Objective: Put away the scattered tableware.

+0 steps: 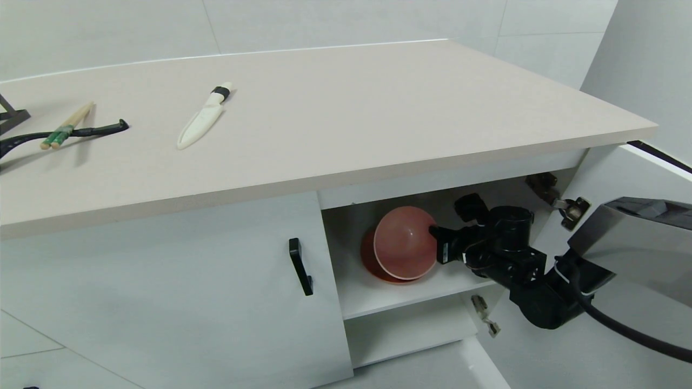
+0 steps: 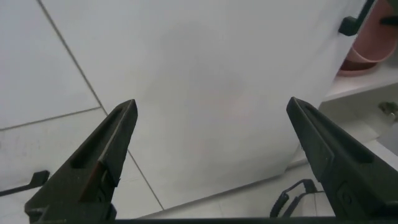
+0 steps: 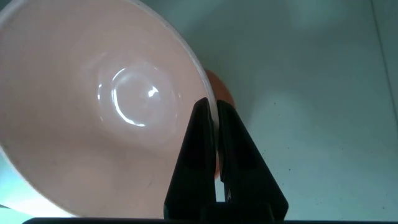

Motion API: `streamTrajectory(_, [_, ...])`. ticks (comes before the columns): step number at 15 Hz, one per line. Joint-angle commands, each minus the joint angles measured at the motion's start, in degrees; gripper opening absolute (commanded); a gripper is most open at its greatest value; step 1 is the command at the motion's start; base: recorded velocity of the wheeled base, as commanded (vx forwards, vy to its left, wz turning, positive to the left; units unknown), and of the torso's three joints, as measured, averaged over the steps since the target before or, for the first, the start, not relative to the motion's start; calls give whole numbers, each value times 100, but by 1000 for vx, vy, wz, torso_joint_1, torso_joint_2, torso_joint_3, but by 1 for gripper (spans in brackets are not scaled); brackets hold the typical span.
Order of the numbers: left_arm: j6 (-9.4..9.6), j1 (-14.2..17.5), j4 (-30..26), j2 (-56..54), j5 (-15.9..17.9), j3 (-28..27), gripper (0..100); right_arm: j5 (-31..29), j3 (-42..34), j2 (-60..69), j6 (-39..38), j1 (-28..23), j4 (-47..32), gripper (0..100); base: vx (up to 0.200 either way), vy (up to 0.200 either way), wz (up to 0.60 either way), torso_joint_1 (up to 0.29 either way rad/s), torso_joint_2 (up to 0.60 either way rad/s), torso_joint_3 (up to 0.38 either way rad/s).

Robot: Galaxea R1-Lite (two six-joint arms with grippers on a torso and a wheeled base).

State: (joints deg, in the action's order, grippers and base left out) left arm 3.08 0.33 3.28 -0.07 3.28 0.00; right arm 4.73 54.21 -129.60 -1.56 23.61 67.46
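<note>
The right pincer [image 1: 435, 233] is shut tight on the rim of the pink bowl [image 1: 404, 243], which is tipped on its side inside the open cupboard, over the top shelf [image 1: 378, 298]. An orange dish [image 1: 372, 266] sits just past the bowl, on the side away from that pincer. The left pincer [image 2: 211, 109] is wide open and holds nothing, with the white cupboard door [image 2: 205, 74] in front of it, while the knife [image 1: 204, 116] and chopsticks [image 1: 66, 127] lie on the tabletop [image 1: 351, 108], higher than the right pincer and far off to its left.
</note>
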Motion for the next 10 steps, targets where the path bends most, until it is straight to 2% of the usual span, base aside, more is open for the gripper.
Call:
streamTrajectory(1, [78,2,138,7,68,0,100,2,2,-22,-2,3,4,0,0,0,0,0,0,0])
streamTrajectory(3, [78,2,279,7,112,0,100,2,2,-30,-2,3,4,0,0,0,0,0,0,0])
streamTrajectory(4, [-10,2,-55,7,454,0,100,2,19,-22,7,3,-5,0,0,0,0,0,0,0])
streamTrajectory(5, [-150,2,6,7,437,0,100,2,19,-13,51,3,-14,0,0,0,0,0,0,0])
streamTrajectory(6, [-159,2,-3,7,270,0,100,2,28,-22,130,3,-14,0,0,0,0,0,0,0])
streamTrajectory(7, [-150,2,-3,7,-135,0,100,2,28,-30,156,3,-58,0,0,0,0,0,0,0])
streamTrajectory(8, [-115,2,-3,7,-363,0,100,2,28,-30,156,3,-67,0,0,0,0,0,0,0])
streamTrajectory(9, [17,2,-310,7,-495,0,100,-16,46,-30,156,21,-67,0,0,0,0,0,0,0])
streamTrajectory(10, [26,2,-302,7,-495,0,100,-16,2,-4,165,38,-67,0,0,0,0,0,0,0])
